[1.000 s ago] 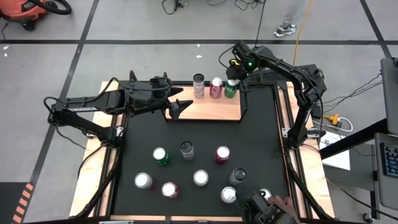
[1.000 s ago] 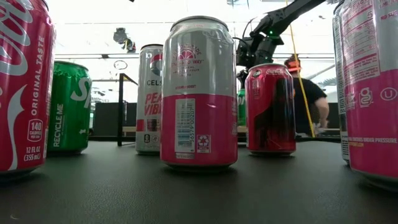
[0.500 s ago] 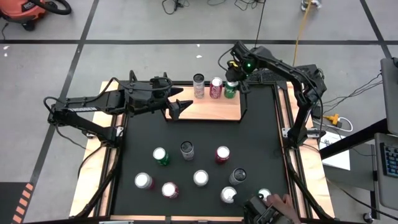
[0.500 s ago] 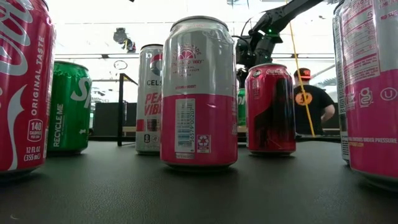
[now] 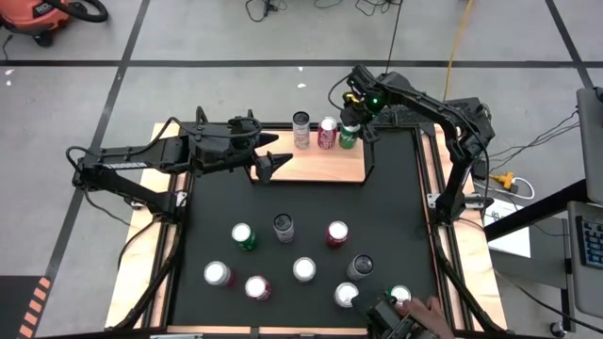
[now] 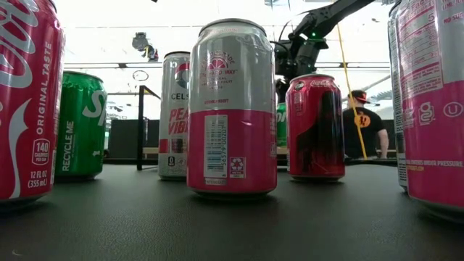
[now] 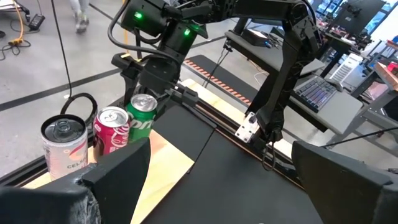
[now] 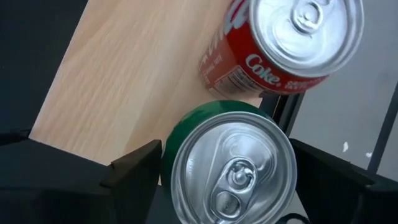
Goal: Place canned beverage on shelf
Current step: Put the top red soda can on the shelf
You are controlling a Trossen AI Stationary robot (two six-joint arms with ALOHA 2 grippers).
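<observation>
Right gripper (image 5: 352,117) at far edge, fingers spread apart; left gripper (image 5: 278,160) hovering at the shelf's left end, fingers wide.

Even overhead light, soft shadows, blown-out low-view background

From overhead I see the whole table (image 5: 377,188) straight down, my low camera looks level across the mat toward twelve o'clock, close behind cans, and both wrist cameras share the green can (image 8: 230,165) on the shelf (image 7: 165,168), the right one nearest above it.
</observation>
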